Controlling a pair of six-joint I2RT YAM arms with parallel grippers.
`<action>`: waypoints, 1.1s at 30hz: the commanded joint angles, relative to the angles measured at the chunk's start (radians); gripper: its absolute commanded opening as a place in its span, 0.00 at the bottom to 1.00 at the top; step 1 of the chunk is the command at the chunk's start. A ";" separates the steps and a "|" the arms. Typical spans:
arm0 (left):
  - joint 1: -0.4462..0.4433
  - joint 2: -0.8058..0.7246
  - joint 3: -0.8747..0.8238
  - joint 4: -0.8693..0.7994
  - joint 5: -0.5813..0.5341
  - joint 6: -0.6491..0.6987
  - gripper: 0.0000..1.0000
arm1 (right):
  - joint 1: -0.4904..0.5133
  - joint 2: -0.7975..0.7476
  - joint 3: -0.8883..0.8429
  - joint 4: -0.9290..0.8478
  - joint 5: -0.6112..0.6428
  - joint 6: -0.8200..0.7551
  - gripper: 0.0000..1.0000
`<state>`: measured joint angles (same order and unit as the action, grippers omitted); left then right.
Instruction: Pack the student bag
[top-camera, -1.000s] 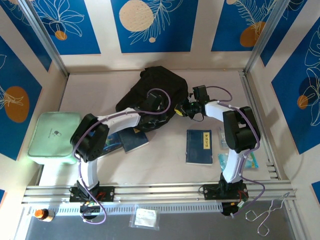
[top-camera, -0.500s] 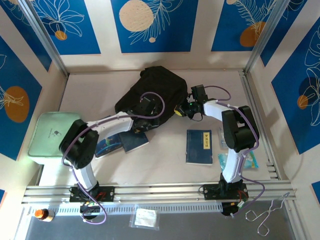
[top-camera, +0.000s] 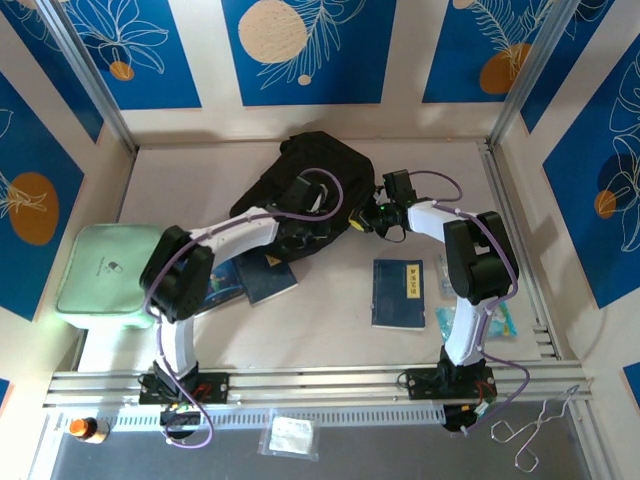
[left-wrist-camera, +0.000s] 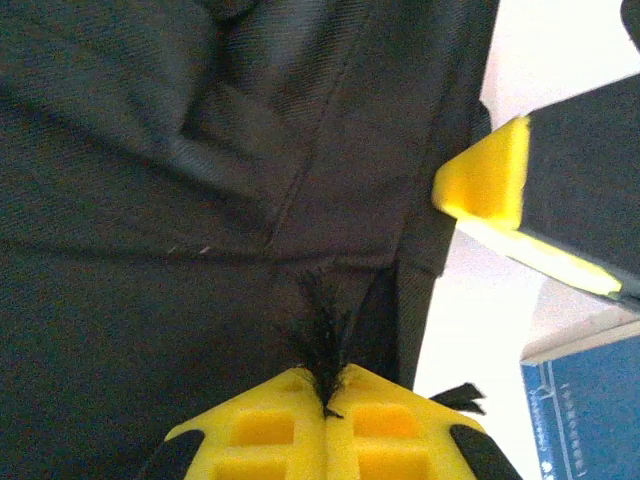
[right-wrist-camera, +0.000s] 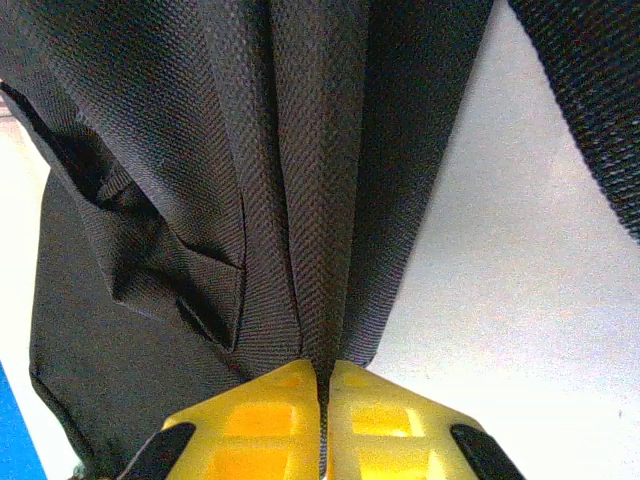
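Top cam, near to far: clear packet (top-camera: 291, 436) on the front ledge, then a blue book (top-camera: 398, 293) lying flat by the right arm. A second book (top-camera: 268, 282) is partly under the left arm, w/ a mint green case (top-camera: 105, 270) at the left edge. The backpack (top-camera: 320, 165) sits mid-table toward the far wall, lumpy and skewed. Both arms meet at its near right corner.

From above you can't rly see the grips, the wrist cams sort that out. Left gripper (left-wrist-camera: 325, 385): blocky yellow pads pressed tight together, pinching a frayed black bit of the bag's smooth fabric. That cam also catches a yellow fingertip (left-wrist-camera: 490, 180) of the other arm just beside the bag's edge.

Right gripper (right-wrist-camera: 322, 372): pads clamped on a fold of coarse woven black fabric, prob a strap. Plain white table (right-wrist-camera: 500, 300) behind it.
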<state>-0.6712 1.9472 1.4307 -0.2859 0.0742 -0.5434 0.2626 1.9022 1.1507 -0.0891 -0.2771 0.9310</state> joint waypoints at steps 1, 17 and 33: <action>0.014 0.068 0.104 0.023 0.092 0.021 0.00 | 0.002 -0.008 -0.030 -0.003 -0.028 -0.019 0.07; 0.051 0.013 0.138 -0.118 0.117 0.217 0.48 | -0.011 -0.020 -0.052 0.017 -0.050 -0.018 0.07; 0.055 0.100 0.188 -0.292 0.222 0.473 0.26 | -0.011 -0.011 -0.045 0.017 -0.055 -0.019 0.07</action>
<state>-0.6189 2.0148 1.5822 -0.5224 0.2947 -0.1158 0.2481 1.9015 1.1179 -0.0380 -0.2955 0.9241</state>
